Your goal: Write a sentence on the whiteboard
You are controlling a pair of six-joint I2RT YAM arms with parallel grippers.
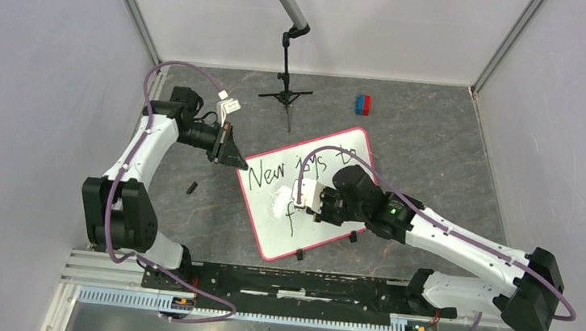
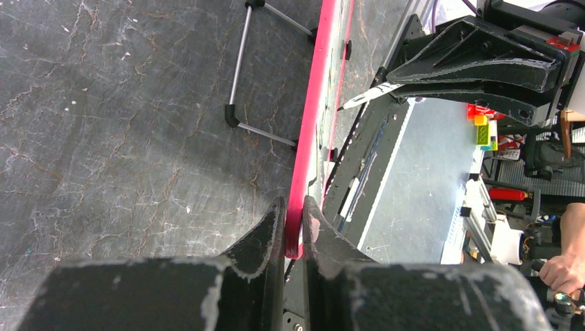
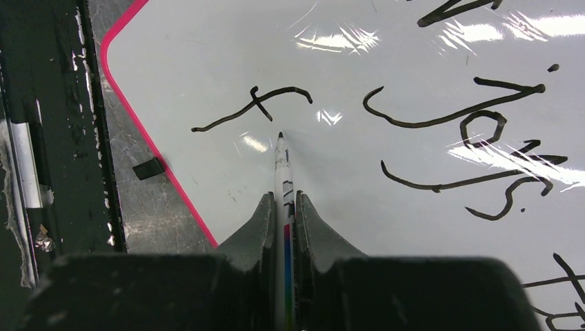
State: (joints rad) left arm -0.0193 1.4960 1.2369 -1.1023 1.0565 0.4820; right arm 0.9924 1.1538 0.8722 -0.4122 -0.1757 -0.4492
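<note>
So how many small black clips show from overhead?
3 small black clips: one loose on the grey table left of the pink-rimmed whiteboard, two by its near rim. The right arm may hide more.

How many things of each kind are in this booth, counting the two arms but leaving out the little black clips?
White-and-black robot arms: 2
Flat white whiteboard with a pink-red rim: 1
White marker pen with a black tip: 1
Black metal tripod stand: 1
Small plastic blocks, one blue and one red: 2
Total: 7
</note>
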